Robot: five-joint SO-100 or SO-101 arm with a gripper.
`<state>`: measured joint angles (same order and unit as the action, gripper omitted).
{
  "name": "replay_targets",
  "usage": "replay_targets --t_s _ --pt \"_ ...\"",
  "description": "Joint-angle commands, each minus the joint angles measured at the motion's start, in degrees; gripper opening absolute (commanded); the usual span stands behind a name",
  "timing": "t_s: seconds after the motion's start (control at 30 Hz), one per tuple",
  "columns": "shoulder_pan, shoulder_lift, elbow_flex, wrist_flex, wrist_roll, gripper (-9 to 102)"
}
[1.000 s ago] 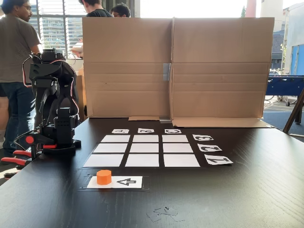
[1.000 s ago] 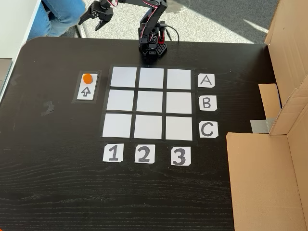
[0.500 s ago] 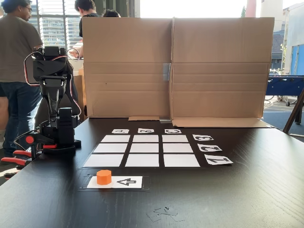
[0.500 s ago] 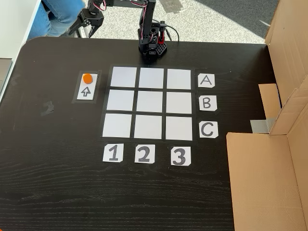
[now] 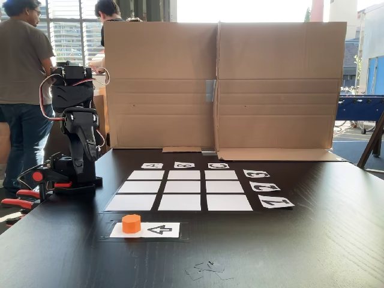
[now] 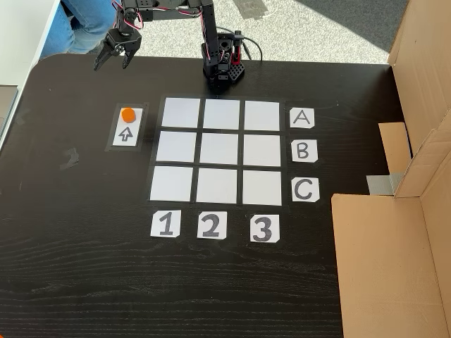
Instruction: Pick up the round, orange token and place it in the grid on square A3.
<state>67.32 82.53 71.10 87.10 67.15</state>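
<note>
arm [image 6: 184, 8] stretched sideways from base, tool [image 6: 110, 61] tilted down, fingers spread.

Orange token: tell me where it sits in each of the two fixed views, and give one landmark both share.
Low side-on fixed view: the orange token sits front left, on the left end of the arrow card.
High look-down fixed view: the token sits upper left, on the card's top end, left of the grid.
Shared landmark: the arrow card.

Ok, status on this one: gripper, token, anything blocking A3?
Gripper open, empty, up beyond the token. Orange token on the arrow card, untouched. Square A3 bare, nothing in the way.
</note>
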Motion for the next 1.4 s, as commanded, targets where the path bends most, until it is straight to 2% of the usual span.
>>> replay_targets --t_s 0.0,0.53,0.87,1.37 --pt "-2.20 -2.46 -2.64 -0.70 -0.62 40" --pt "-10.28 -13.18 -9.05 -0.70 -1.05 40" --pt "-11.60 -21.88 -12.57 -2.37 -3.25 40" --pt "-12.92 -25.31 -11.87 -2.72 -9.49 40"
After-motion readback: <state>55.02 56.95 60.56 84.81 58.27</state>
